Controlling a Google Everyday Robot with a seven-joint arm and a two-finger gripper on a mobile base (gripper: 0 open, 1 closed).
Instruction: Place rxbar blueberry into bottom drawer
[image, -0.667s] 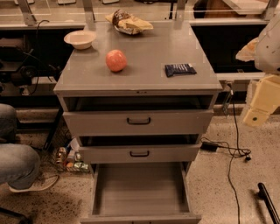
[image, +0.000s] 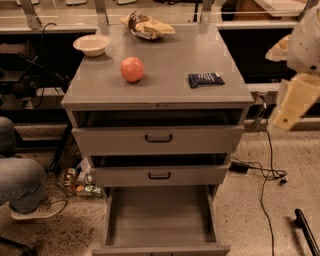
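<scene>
The rxbar blueberry, a small flat dark navy wrapper, lies on the right side of the grey cabinet top. The bottom drawer is pulled open at the foot of the cabinet, and its plain grey floor is bare. My gripper shows as a cream-coloured part at the right edge, to the right of the cabinet and apart from the bar, well above the height of the cabinet top. It holds nothing that I can see.
A pink ball, a white bowl and a yellow-brown chip bag sit on the cabinet top. The two upper drawers stand slightly open. A person's leg and shoe are at the left. Cables lie on the floor at the right.
My arm at the right edge has shifted slightly to the left. The bar and the drawers have not moved.
</scene>
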